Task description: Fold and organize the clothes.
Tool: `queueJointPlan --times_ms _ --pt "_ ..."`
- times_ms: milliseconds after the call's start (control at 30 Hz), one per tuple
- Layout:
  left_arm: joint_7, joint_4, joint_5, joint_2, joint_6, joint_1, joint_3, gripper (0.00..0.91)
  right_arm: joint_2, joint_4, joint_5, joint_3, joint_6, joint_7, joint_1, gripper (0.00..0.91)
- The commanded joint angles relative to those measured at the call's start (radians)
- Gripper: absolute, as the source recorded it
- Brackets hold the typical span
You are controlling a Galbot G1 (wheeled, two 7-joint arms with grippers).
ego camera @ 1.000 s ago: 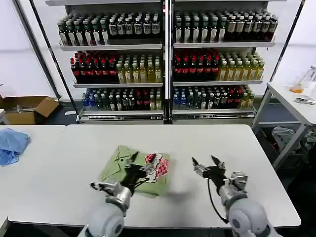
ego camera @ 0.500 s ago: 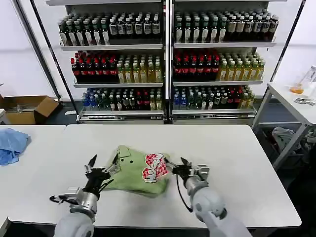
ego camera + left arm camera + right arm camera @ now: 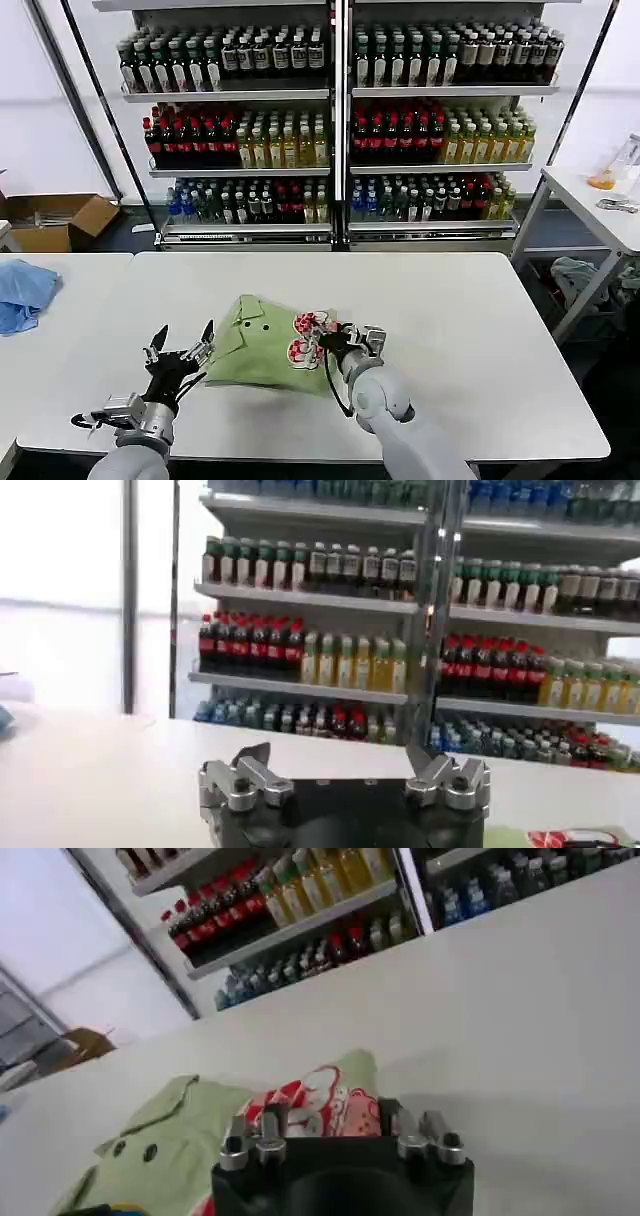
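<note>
Table (image 3: 470, 330): white, with the drinks shelving (image 3: 335, 120) behind its far edge. A light blue cloth (image 3: 22, 292) lies on the neighbouring surface off the left edge, not part of the work.

Shirt (image 3: 262, 345): light green, collared, lying in a compact bundle about midway between the front and back edges, left of the table's centre. The checkered print (image 3: 308, 338) is turned up on the bundle's right side, and the collar with dark buttons is seen toward the far side.

Change noted over the last second: the right claw (image 3: 328, 340) has been brought in from the bare table on the right until it sits at the print edge of the shirt, fingers shut, pinching the fabric. The left claw (image 3: 180, 348) has been drawn off the shirt toward the left and now hangs just beside its left edge, fingers apart and empty.

Judgement: the working side has been swapped. A grasp of the right edge has been taken, probably for another fold or a squaring of the bundle.
</note>
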Motion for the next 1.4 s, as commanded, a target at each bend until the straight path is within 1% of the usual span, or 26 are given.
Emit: queueJointPlan --times_ms 33,100,133,200,333,533,567,600,667,733,767,800,867,900,933,1000,1033,1100,1133,1167,1200,1267,1300,1333,1367,1400 --pt "-0.001 0.0 -0.006 0.005 -0.005 0.02 -0.026 0.907 0.024 -0.077 -0.06 -0.027 0.007 0.008 0.04 0.0" --pt "-0.001 0.001 -0.007 0.005 -0.005 0.018 -0.026 0.907 0.019 -0.083 -0.08 -0.028 0.004 0.003 0.044 0.0" --pt "-0.001 0.001 -0.007 0.005 -0.005 0.017 -0.025 0.907 0.011 -0.091 -0.115 -0.03 0.001 -0.006 0.053 0.0" --pt "-0.001 0.003 -0.007 0.005 -0.004 0.017 -0.025 0.907 -0.003 -0.105 -0.14 -0.028 -0.005 -0.017 0.066 0.0" --pt "-0.001 0.003 -0.007 0.006 -0.004 0.019 -0.027 0.907 -0.044 -0.129 -0.195 -0.013 -0.019 -0.055 0.092 0.0" --pt "0.0 0.006 -0.009 0.004 -0.004 0.021 -0.028 0.907 -0.134 -0.129 -0.232 0.024 -0.043 -0.127 0.122 0.0" --pt "0.0 0.006 -0.008 0.003 -0.004 0.021 -0.026 0.907 -0.156 -0.131 -0.243 0.035 -0.05 -0.148 0.131 0.0" --pt "0.001 0.007 -0.008 0.002 -0.004 0.02 -0.024 0.907 -0.162 -0.133 -0.246 0.038 -0.052 -0.154 0.134 0.0" --pt "0.001 0.006 -0.006 -0.001 -0.003 0.017 -0.018 0.907 -0.204 -0.153 -0.277 0.057 -0.061 -0.201 0.155 0.0" --pt "0.002 0.005 -0.006 -0.003 -0.002 0.015 -0.014 0.907 -0.229 -0.16 -0.293 0.066 -0.073 -0.237 0.166 0.0" --pt "0.002 0.005 -0.005 -0.003 -0.001 0.013 -0.011 0.907 -0.252 -0.167 -0.314 0.074 -0.076 -0.273 0.175 0.0" --pt "0.002 0.005 -0.005 -0.003 -0.001 0.013 -0.009 0.907 -0.26 -0.169 -0.319 0.079 -0.076 -0.29 0.181 0.0" --pt "0.003 0.006 -0.003 -0.001 -0.001 0.012 -0.004 0.907 -0.286 -0.193 -0.339 0.088 -0.064 -0.348 0.211 0.0" --pt "0.003 0.006 -0.003 -0.001 -0.001 0.012 -0.002 0.907 -0.289 -0.205 -0.349 0.086 -0.053 -0.359 0.221 0.0" --pt "0.003 0.005 0.0 -0.001 0.0 0.012 0.002 0.907 -0.287 -0.234 -0.389 0.078 -0.015 -0.388 0.25 0.0" --pt "0.004 0.005 0.002 -0.003 0.0 0.01 0.007 0.907 -0.279 -0.276 -0.423 0.067 0.013 -0.407 0.281 0.0" --pt "0.004 0.005 0.003 -0.004 0.001 0.007 0.009 0.907 -0.265 -0.313 -0.452 0.053 0.047 -0.428 0.311 0.0" --pt "0.004 0.005 0.004 -0.005 0.002 0.005 0.011 0.907 -0.253 -0.342 -0.483 0.041 0.077 -0.443 0.328 0.0" --pt "0.004 0.004 0.005 -0.007 0.002 0.005 0.012 0.907 -0.245 -0.351 -0.502 0.036 0.092 -0.437 0.328 0.272" --pt "0.004 0.003 0.005 -0.007 0.002 0.006 0.013 0.907 -0.242 -0.347 -0.502 0.037 0.111 -0.433 0.324 0.907" --pt "0.005 0.001 0.006 -0.007 0.002 0.008 0.013 0.907 -0.238 -0.334 -0.502 0.042 0.125 -0.425 0.312 0.907" --pt "0.005 -0.004 0.01 -0.005 0.0 0.014 0.013 0.907 -0.23 -0.271 -0.513 0.067 0.163 -0.369 0.254 0.907" --pt "0.006 -0.007 0.011 -0.004 -0.001 0.018 0.012 0.907 -0.23 -0.256 -0.521 0.073 0.181 -0.35 0.237 0.907" --pt "0.006 -0.009 0.012 -0.003 -0.002 0.021 0.011 0.907 -0.233 -0.232 -0.541 0.084 0.211 -0.328 0.208 0.907" --pt "0.007 -0.012 0.012 -0.002 -0.003 0.023 0.011 0.907 -0.238 -0.195 -0.563 0.097 0.256 -0.293 0.161 0.907" --pt "0.007 -0.017 0.013 -0.001 -0.004 0.026 0.011 0.907 -0.245 -0.164 -0.574 0.105 0.283 -0.264 0.137 0.907"
